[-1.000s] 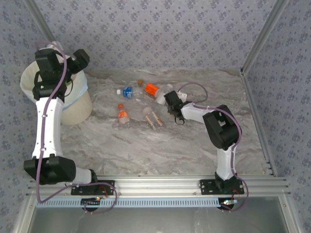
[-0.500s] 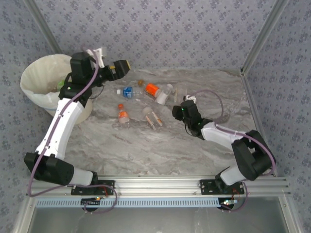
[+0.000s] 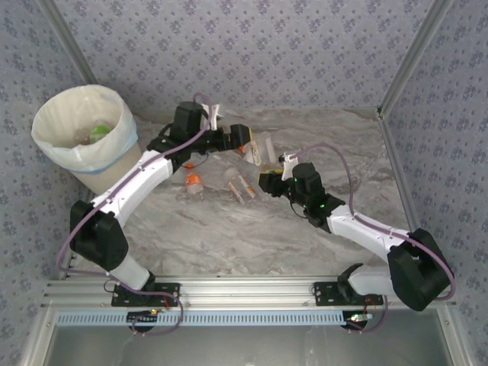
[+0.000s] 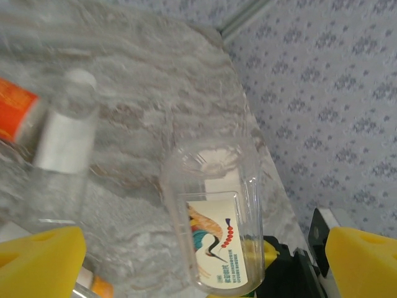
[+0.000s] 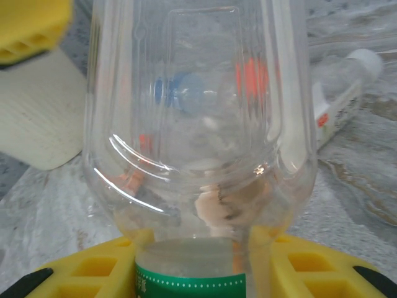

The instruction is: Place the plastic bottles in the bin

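Observation:
The bin [image 3: 76, 149], cream with a white liner, stands at the far left with something green inside. Several plastic bottles lie mid-table: one with an orange cap [image 3: 194, 183], a clear one [image 3: 238, 184], and one with a white cap [image 3: 263, 147] [image 4: 62, 143] [image 5: 344, 93]. My left gripper [image 3: 242, 141] [image 4: 201, 254] hangs open over them, its yellow fingertips [image 4: 37, 261] wide apart around a crane-labelled bottle [image 4: 217, 242]. My right gripper [image 3: 268, 181] [image 5: 198, 261] is shut on a clear bottle [image 5: 198, 124] with a green band at its neck.
Patterned walls close the back and both sides, with a metal post [image 3: 404, 69] at the far right corner. The marble tabletop [image 3: 229, 236] runs bare toward the arms' bases. The left finger [image 5: 31, 25] shows close beside the held bottle.
My left arm has swung from over the bin rightward to the bottles, staying open. My right arm has dropped its elbow out to the right, its gripper still shut beside the pile.

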